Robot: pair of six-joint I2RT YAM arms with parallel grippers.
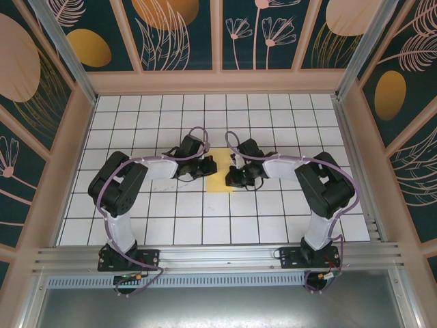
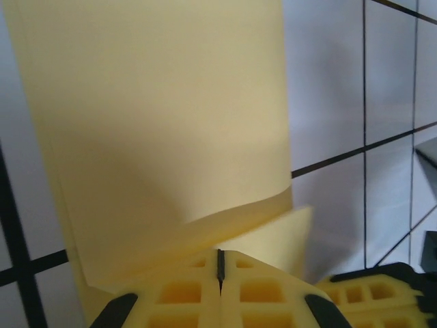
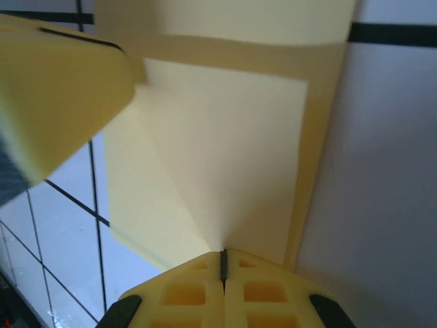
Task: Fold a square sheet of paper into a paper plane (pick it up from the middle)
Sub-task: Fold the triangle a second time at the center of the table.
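We see both arms reaching in over the tiled table point(image 1: 273, 109), their tips nearly meeting mid-table. The sheet of paper point(image 1: 220, 184) lies between and under them, pale yellow and partly covered by both heads. The left gripper point(image 1: 209, 166) sits at the sheet's left edge and the right gripper point(image 1: 233, 176) at its right edge. They are close together; from above we cannot tell whether they touch. In the left wrist view the left gripper point(image 2: 220, 265) has its fingers pressed together, with only a thin dark seam between them. The sheet of paper point(image 2: 164, 123) rises straight ahead of the tips: an upper layer curls up from the fingertips and a lower layer runs out to their right. We read that as a pinch on the paper. Just right of those tips, low down, a second yellow finger point(image 2: 372, 295) pokes in, apparently the other arm's. In the right wrist view the right gripper point(image 3: 222, 260) is likewise pressed together. The sheet of paper point(image 3: 225, 157) fans out from the seam directly in front, with faint creases spreading from the tips and darker layered bands along its far and right sides. It is pinched there too. A blurred yellow finger point(image 3: 58, 89) hangs ahead-left of the right tips, over the paper's left part. White tiles with dark lines show beside both grippers.
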